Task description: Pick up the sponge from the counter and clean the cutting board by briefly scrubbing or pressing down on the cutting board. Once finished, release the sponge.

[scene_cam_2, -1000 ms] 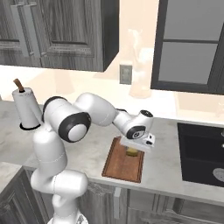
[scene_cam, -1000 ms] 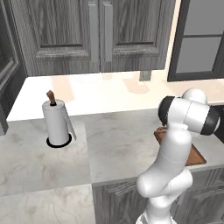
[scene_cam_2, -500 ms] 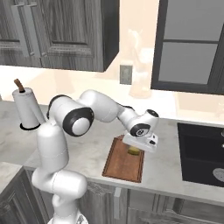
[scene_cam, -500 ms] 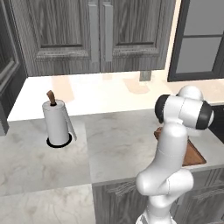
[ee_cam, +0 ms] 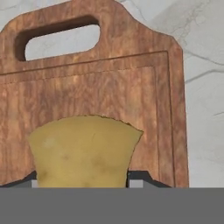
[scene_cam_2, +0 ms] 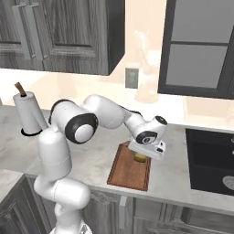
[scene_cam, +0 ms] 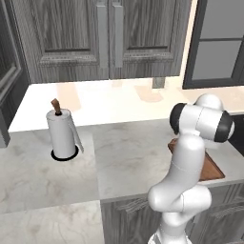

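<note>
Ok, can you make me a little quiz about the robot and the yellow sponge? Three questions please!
1. True or false: the gripper is shut on the sponge.
2. What is the sponge over? A) the dark sink B) the cutting board C) the paper towel roll
3. Fill in: in the hand view, the cutting board's handle slot is at the ___ of the picture.

Key:
1. True. The sponge sits between the fingers.
2. B. In the right base view, the sponge is above the reddish-brown board on the counter.
3. Top.
</note>
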You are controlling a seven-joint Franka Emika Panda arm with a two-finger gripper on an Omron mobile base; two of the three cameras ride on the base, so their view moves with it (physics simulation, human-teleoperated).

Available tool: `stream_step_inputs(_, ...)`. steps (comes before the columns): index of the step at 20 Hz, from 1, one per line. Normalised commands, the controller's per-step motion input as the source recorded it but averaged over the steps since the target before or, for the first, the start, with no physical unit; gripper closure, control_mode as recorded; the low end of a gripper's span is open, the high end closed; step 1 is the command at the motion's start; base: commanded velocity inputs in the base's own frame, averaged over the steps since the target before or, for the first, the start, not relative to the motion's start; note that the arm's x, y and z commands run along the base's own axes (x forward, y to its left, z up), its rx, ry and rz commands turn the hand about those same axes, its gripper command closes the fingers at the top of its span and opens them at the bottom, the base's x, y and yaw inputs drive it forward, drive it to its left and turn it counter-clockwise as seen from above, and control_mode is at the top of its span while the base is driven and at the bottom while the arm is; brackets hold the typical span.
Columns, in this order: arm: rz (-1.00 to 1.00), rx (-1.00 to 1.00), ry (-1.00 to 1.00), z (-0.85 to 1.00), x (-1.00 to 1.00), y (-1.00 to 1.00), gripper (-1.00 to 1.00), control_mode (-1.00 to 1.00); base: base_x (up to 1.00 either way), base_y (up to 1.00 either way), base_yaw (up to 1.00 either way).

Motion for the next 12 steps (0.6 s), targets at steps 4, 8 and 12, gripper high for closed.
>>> stream_step_inputs(4,0.00,-0.01,-0.12,-0.37,-0.61,0.59,1.00,-1.00,0.00,0.00,0.00)
stream_step_inputs(8,-0.01,-0.06,-0.14,-0.29,-0.24,1.00,1.00,-1.00,0.00,0.00,0.00)
stream_step_inputs(12,-0.01,-0.02,-0.01,-0.38,-0.35,1.00,1.00,-1.00,0.00,0.00,0.00)
